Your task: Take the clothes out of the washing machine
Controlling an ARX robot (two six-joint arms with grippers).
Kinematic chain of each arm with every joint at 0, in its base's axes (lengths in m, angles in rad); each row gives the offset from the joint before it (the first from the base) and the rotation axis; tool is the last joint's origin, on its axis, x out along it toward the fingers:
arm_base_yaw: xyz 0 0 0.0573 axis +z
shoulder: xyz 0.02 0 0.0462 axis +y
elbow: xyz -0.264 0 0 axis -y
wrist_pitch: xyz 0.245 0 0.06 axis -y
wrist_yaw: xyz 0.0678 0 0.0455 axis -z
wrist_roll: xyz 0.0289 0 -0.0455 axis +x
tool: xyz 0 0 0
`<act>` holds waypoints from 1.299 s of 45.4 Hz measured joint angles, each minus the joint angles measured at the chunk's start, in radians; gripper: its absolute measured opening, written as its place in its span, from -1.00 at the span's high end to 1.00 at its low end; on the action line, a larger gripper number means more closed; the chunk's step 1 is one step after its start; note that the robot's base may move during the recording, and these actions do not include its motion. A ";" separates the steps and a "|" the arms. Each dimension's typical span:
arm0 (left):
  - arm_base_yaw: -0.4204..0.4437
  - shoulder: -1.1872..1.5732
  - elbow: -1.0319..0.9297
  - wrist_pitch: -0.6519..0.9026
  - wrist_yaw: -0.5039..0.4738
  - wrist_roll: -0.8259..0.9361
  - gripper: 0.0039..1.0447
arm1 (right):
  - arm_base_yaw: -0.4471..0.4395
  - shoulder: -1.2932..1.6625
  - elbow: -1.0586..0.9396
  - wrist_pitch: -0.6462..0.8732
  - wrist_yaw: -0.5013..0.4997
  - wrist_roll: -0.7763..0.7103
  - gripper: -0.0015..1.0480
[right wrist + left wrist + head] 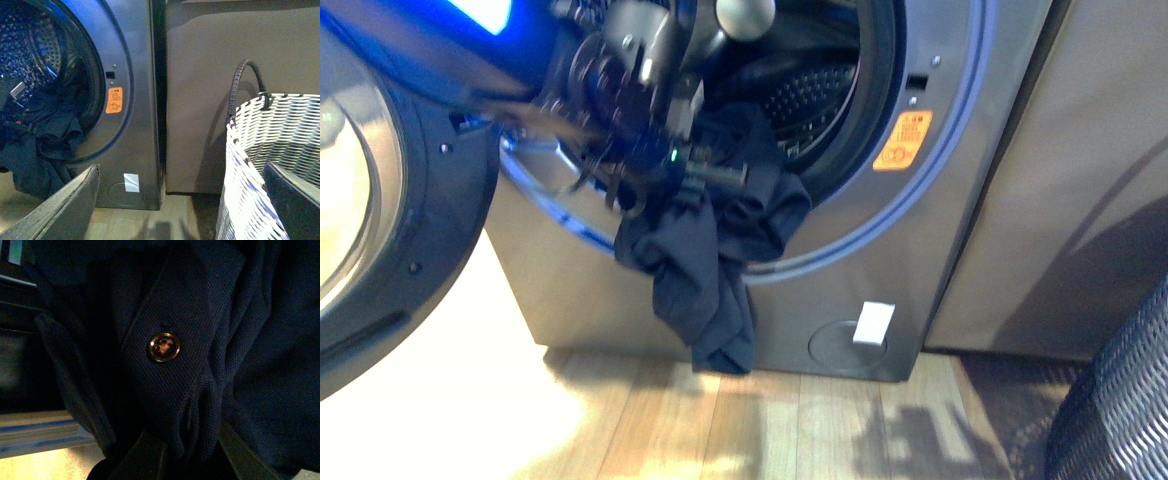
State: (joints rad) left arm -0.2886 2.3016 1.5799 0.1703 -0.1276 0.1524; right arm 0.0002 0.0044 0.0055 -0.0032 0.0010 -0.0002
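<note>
The left gripper [695, 175] pinches the long, dark navy soft garment [705, 270] close to its round button [163, 346]. A good pull here would be slow and a little upward, so the floppy cloth slides over the door rim and does not catch. The right gripper [180, 172] is spread wide with nothing in it, beside the grey-and-white woven basket [280, 130]. Most of the garment hangs below the left gripper, down the front of the grey metal washing machine [920, 250]. The rest lies back in the steel drum with holes [810, 95].
</note>
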 joint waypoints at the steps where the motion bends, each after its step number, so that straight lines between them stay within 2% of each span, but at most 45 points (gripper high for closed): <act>1: -0.001 -0.007 -0.013 0.010 0.001 0.007 0.76 | 0.000 0.000 0.000 0.000 0.000 0.000 -0.85; 16: -0.028 -0.249 -0.312 0.180 0.080 0.074 0.76 | 0.000 0.000 0.000 0.000 0.000 0.000 -0.85; 34: -0.042 -0.570 -0.504 0.216 0.166 0.093 0.76 | 0.000 0.000 0.000 0.000 0.000 0.000 -0.85; 44: -0.087 -0.771 -0.444 0.154 0.192 0.128 0.76 | 0.000 0.000 0.000 0.000 0.000 0.000 -0.85; 59: -0.221 -0.822 -0.124 -0.042 0.199 0.158 0.76 | 0.000 0.000 0.000 0.000 0.000 0.000 -0.86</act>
State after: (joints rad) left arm -0.5098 1.4796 1.4563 0.1280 0.0711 0.3099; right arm 0.0002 0.0044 0.0055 -0.0032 0.0010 0.0002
